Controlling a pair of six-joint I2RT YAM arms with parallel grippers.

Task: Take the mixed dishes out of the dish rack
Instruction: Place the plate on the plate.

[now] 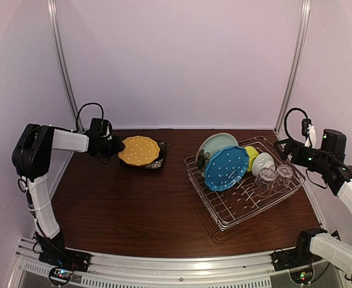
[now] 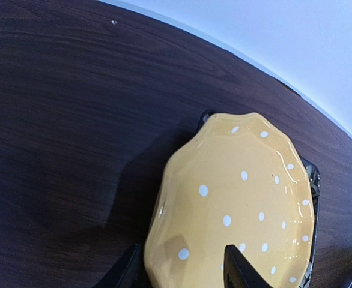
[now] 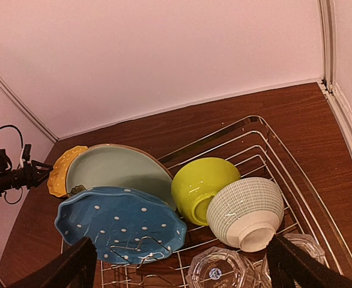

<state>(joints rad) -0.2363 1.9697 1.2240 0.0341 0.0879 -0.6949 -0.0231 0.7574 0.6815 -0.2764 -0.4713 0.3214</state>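
Observation:
The orange dotted plate [image 1: 139, 150] [image 2: 236, 192] lies on the black floral square plate [image 1: 160, 157] [image 2: 313, 180] at the back left of the table. My left gripper [image 1: 117, 146] [image 2: 182, 267] is open at the orange plate's left rim, one finger [image 2: 239, 264] over it and the other beside it. The dish rack [image 1: 266, 201] [image 3: 248, 123] holds the blue dotted plate [image 1: 226, 167] [image 3: 119, 225], pale teal plate [image 1: 215, 144] [image 3: 113, 171], yellow-green bowl [image 3: 203, 186], white bowl [image 3: 246, 210] and two clear glasses [image 3: 221, 271] [image 3: 302, 243]. My right gripper [image 1: 282, 146] [image 3: 182, 252] hangs open above the rack's far right side.
The brown table [image 1: 134, 204] is walled at the back and sides, with metal posts [image 1: 62, 66] [image 1: 293, 66] in the rear corners. The rack sits at an angle on the right half. A black cable [image 1: 87, 111] loops above the left wrist.

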